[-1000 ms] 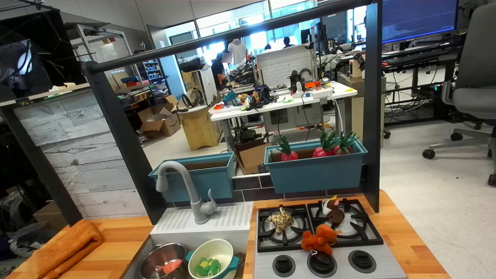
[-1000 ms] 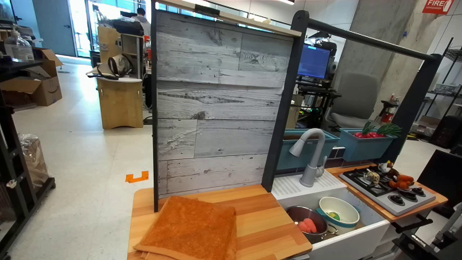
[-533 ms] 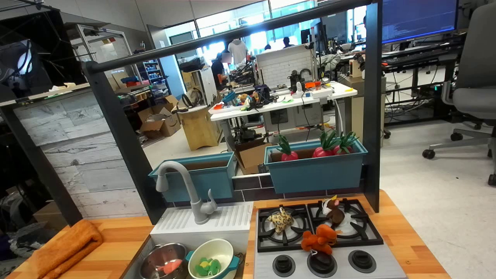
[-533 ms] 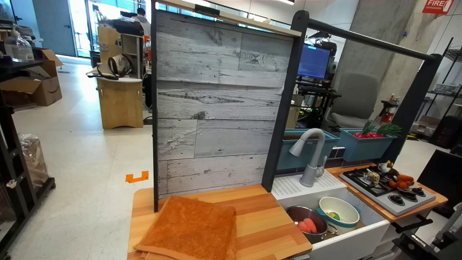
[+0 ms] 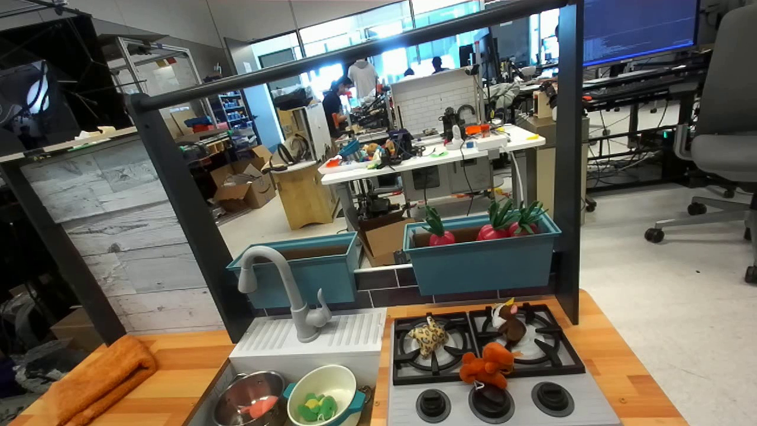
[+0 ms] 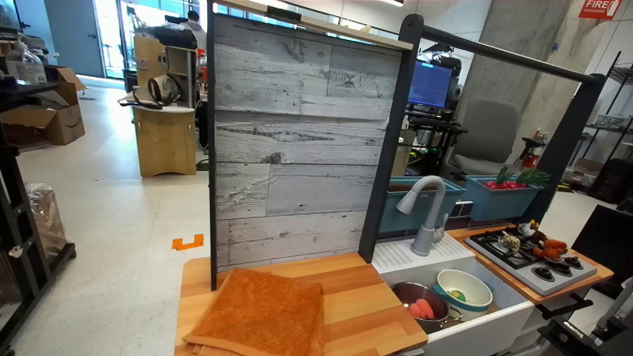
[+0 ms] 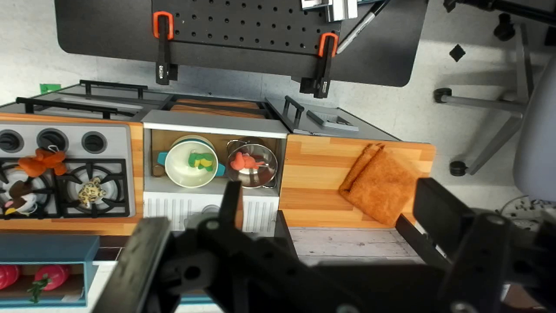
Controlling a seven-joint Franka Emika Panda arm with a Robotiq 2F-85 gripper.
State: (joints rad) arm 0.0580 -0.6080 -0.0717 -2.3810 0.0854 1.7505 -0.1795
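My gripper (image 7: 329, 195) is open and empty in the wrist view, high above a toy kitchen; it is out of view in both exterior views. A folded orange towel (image 7: 382, 187) lies on the wooden counter, seen between the fingers, well below them. In the sink, a metal pot (image 7: 266, 173) holds a coral toy (image 7: 244, 161). Beside it, a cream pot with teal handles (image 7: 179, 163) holds a green and yellow toy (image 7: 201, 161). On the stove lie a spotted toy (image 5: 429, 336), an orange toy (image 5: 488, 367) and a brown and white toy (image 5: 511, 323).
A grey faucet (image 5: 291, 290) stands behind the sink. Teal planters (image 5: 482, 264) hang behind, one with red radish toys (image 5: 492, 232). A bar (image 5: 355, 56) spans above. A grey wood panel (image 6: 296, 148) rises behind the counter. A black table (image 7: 243, 58) with orange clamps faces the kitchen.
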